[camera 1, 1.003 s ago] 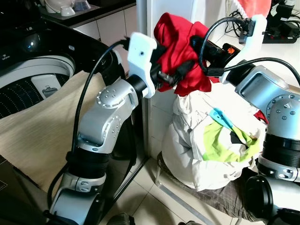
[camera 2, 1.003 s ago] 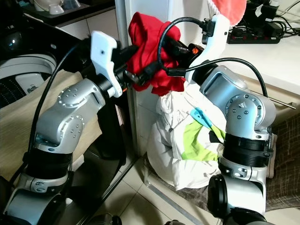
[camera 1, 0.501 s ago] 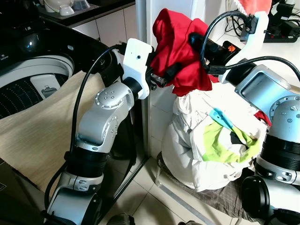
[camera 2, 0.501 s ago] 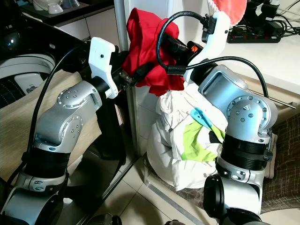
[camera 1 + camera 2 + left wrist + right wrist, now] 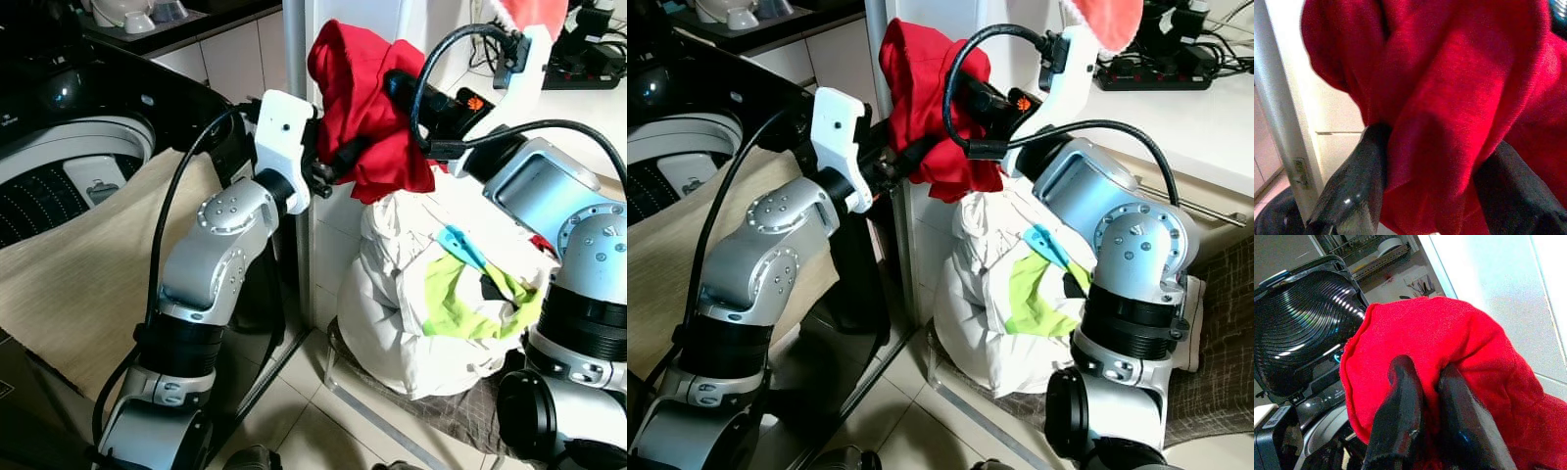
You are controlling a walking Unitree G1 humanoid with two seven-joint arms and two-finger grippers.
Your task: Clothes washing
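Observation:
A red garment [image 5: 361, 108] hangs bunched in the air between my two arms, in front of a white pillar [image 5: 295, 59]. My left gripper [image 5: 343, 157] reaches into it from the left, and its black fingers [image 5: 1359, 181] sit on either side of a thick fold. My right gripper [image 5: 397, 83] holds the top of the garment from the right, its fingers [image 5: 1400, 401] close together on the red cloth. The top-loading washing machine [image 5: 59, 171] stands at the left with its dark lid [image 5: 1303, 333] raised.
A white bundle of laundry with a green and blue piece [image 5: 441, 284] sits below the garment, on a checked seat with metal legs. A beige cloth [image 5: 88, 284] is draped over the washer's front. A counter with a power strip [image 5: 588, 69] is at the right.
Both arms have barely moved the red garment. The laundry bundle has stayed put.

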